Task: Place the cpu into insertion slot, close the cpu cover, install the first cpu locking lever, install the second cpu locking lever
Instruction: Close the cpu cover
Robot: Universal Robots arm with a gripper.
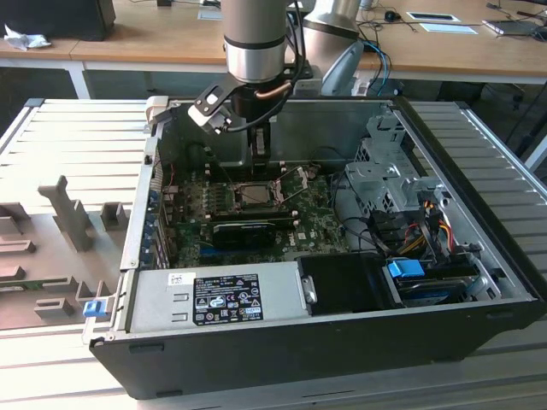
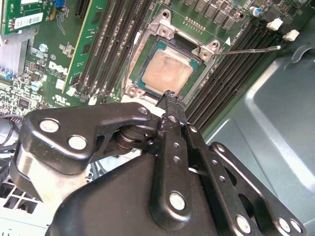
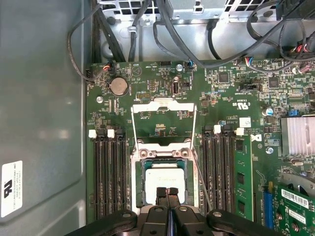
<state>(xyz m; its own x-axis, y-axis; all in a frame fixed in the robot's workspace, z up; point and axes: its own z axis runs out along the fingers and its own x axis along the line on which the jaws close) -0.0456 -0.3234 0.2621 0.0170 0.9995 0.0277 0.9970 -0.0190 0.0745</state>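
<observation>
The cpu, a silvery square chip, lies flat in the insertion slot on the green board. The cpu cover, a thin silver frame, is swung open and stands upright beyond the slot. A thin wire locking lever stands free beside the slot. My gripper is shut with nothing between its fingers, its tips right over the cpu's near edge. In the exterior view the gripper hangs inside the open computer case just above the slot.
Rows of black memory slots flank the slot. A long black card lies in front of it. The power supply, drive bays and cable bundles fill the case. A grey case wall stands close by.
</observation>
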